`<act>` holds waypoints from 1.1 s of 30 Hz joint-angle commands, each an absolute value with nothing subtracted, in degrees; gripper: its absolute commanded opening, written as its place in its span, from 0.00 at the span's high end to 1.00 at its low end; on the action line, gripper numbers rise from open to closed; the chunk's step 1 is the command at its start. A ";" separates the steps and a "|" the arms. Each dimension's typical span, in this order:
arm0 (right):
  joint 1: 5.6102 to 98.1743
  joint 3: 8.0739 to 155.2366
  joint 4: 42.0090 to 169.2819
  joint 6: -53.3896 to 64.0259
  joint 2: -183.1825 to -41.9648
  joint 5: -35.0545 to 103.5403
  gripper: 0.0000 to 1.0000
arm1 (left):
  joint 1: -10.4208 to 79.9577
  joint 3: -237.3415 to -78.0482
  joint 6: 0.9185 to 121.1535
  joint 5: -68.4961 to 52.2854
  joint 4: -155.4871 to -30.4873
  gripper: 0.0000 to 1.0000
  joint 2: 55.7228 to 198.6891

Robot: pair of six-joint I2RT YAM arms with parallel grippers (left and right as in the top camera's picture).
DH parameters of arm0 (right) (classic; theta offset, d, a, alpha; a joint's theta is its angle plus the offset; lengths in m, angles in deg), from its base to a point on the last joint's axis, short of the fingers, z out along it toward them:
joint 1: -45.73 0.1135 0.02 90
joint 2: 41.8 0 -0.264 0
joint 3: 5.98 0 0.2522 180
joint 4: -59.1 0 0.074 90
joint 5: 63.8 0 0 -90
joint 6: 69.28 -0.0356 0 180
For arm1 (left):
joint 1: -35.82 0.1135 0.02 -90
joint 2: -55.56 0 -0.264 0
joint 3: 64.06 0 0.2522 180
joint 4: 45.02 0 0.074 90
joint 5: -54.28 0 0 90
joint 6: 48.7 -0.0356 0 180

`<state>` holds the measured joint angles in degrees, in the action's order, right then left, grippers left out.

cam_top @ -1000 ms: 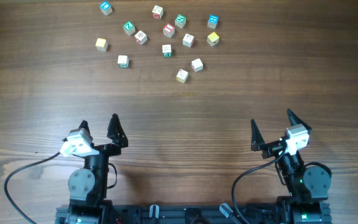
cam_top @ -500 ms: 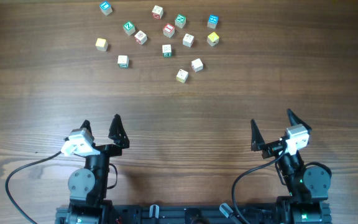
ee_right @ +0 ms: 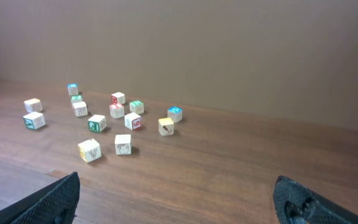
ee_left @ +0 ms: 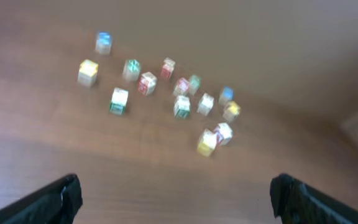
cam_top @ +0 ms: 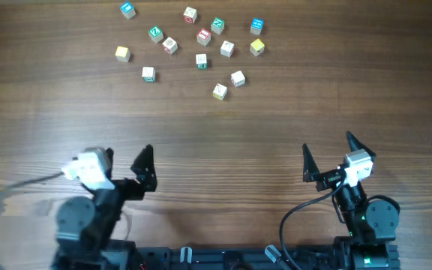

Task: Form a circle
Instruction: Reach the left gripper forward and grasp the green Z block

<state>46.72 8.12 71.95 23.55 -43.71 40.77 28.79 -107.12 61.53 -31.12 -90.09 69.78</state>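
**Overhead view**
- Letter cubes [cam_top: 201,60]: over a dozen small wooden cubes in a loose scatter at the far middle of the table [cam_top: 216,127]. Most stand apart from their neighbours and they are not drawn into a ring. Faces are pale, green, red, blue and yellow. One green-faced cube [cam_top: 217,25] sits near the far edge of the group.
- Left gripper [cam_top: 126,151]: near edge, left side, image blurred. The jaws are spread wide, with nothing between them and nothing touched. It is well apart from the cubes.
- Right gripper [cam_top: 327,142]: near edge, right side, image sharp. The jaws are spread wide and empty, clear of every cube.

**Left wrist view (soft focus)**
- The two dark fingertips [ee_left: 61,199] sit at the lower corners of the frame, far apart, with bare wood between them.
- The cubes lie ahead in a slanting scatter, beyond reach of the fingers.

**Right wrist view**
- The fingertips [ee_right: 58,199] sit at the lower corners, parted fully, with nothing gripped.
- The cubes lie ahead and to the left, spread out on the table, with a plain wall behind.
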 commanded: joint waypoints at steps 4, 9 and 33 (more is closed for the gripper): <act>46.90 8.10 71.69 23.33 -43.58 40.61 0.00 | 28.57 -151.92 60.92 -29.96 -110.64 0.00 109.71; 46.90 8.10 71.69 23.37 -43.58 40.61 0.00 | 28.53 -199.46 55.08 -30.20 -135.44 0.00 150.52; 46.90 8.10 71.69 23.35 -43.58 40.61 0.00 | 28.53 -202.65 67.52 -43.80 -103.16 0.32 191.74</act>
